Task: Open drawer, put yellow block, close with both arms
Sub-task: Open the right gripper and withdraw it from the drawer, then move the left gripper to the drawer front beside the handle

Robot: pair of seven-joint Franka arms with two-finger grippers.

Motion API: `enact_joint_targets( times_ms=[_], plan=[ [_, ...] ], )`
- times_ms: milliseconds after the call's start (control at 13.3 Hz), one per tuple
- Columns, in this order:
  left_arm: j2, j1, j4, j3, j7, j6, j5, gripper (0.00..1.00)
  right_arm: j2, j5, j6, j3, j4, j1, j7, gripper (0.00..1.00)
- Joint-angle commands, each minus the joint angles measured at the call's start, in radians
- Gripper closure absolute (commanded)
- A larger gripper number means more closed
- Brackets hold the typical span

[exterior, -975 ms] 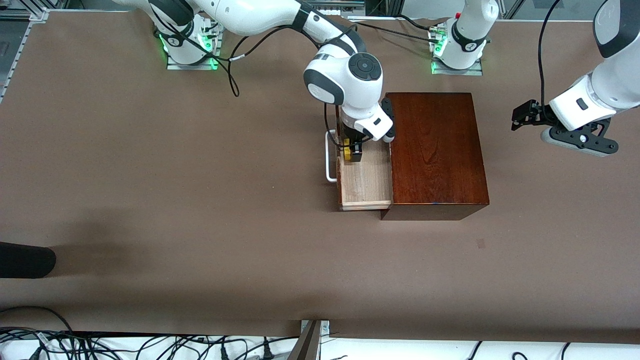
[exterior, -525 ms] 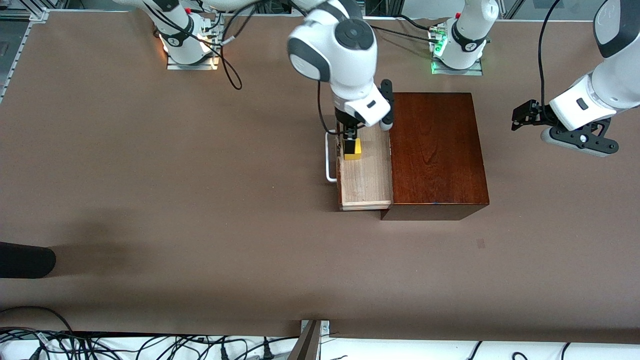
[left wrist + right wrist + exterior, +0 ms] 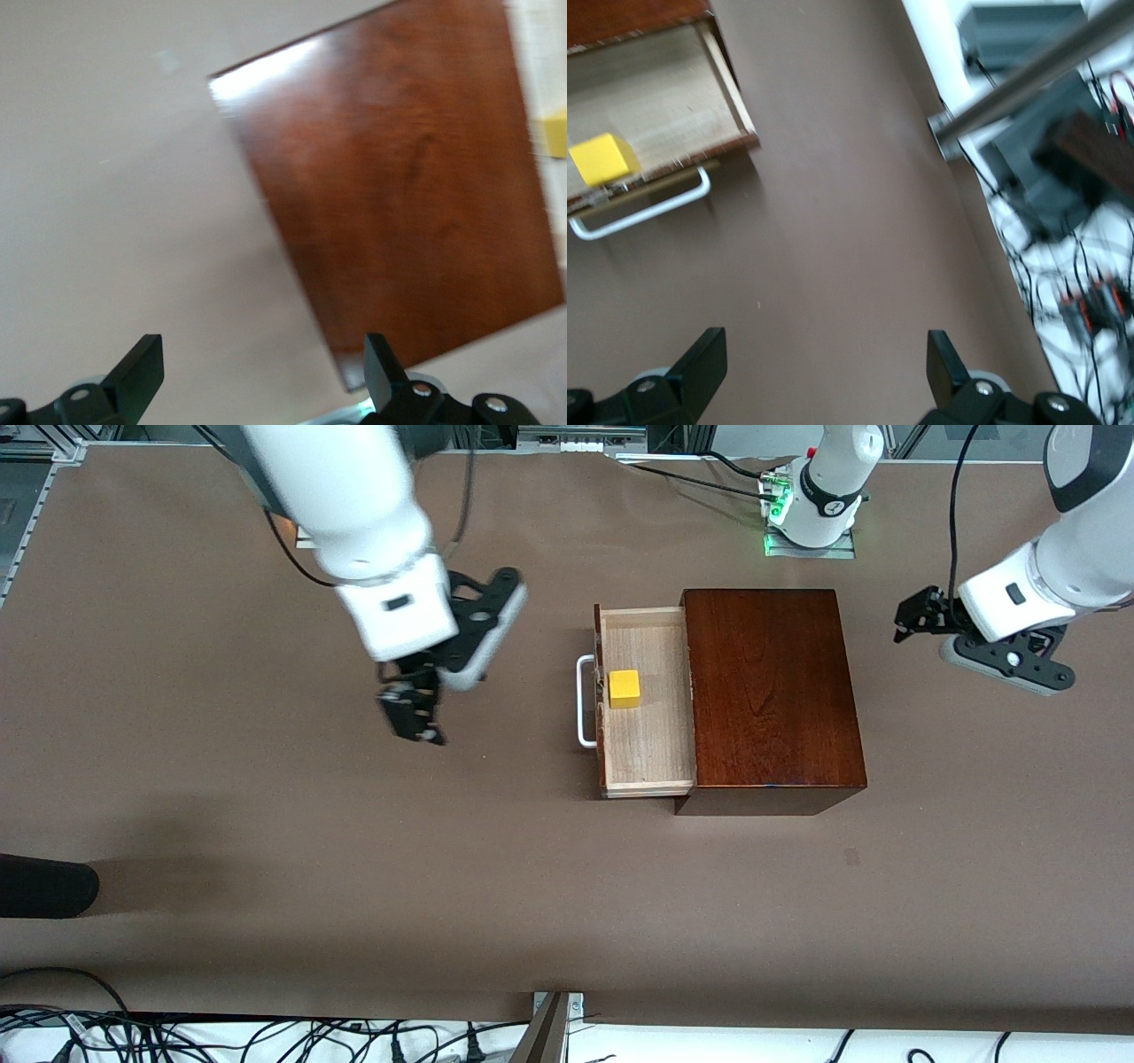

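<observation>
Now that right gripper (image 3: 414,713) is swinging off pale wooden drawer (image 3: 647,757), jaws spread and empty over bare brown surface (image 3: 266,797), small bright yellow cube (image 3: 624,688) is sitting released in tray beside white bar handle (image 3: 583,701). Placing done; closing remaining. Left gripper (image 3: 917,614) is starting to move, jaws spread, near glossy mahogany box (image 3: 771,691).

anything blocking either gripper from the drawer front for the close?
Nothing visible. The drawer is open with the yellow block inside. Bare table lies between the right gripper and the handle. The left gripper hangs past the box.
</observation>
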Motion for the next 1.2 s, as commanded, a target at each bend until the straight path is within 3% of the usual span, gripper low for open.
enact_joint_targets(
  times_ms=[0, 150, 450, 600, 825, 975, 1125],
  plan=[
    [0.012, -0.037, 0.038, -0.015, 0.041, -0.046, -0.108, 0.0, -0.107, 0.155, -0.064, -0.119, -0.058, -0.047, 0.005, 0.0],
    [0.053, -0.105, 0.059, -0.016, 0.044, -0.042, -0.123, 0.0, -0.182, 0.221, -0.084, -0.188, -0.152, -0.082, 0.007, 0.0],
    [0.173, -0.345, 0.156, -0.013, 0.041, -0.043, -0.138, 0.0, -0.386, 0.229, -0.092, -0.234, -0.404, -0.151, 0.098, 0.0],
    [0.307, -0.464, 0.272, -0.013, 0.041, -0.008, -0.13, 0.0, -0.465, 0.229, -0.089, -0.274, -0.52, -0.151, 0.119, 0.0],
    [0.536, -0.576, 0.501, -0.015, 0.044, 0.023, -0.135, 0.0, -0.474, 0.228, -0.092, -0.37, -0.578, -0.151, 0.12, 0.0],
    [0.584, -0.649, 0.503, -0.013, 0.047, 0.158, -0.13, 0.0, -0.471, 0.229, -0.092, -0.409, -0.603, -0.151, 0.224, 0.0],
    [0.627, -0.7, 0.503, -0.012, 0.088, 0.255, -0.129, 0.0, -0.474, 0.226, -0.101, -0.409, -0.603, -0.151, 0.345, 0.0]
  ],
)
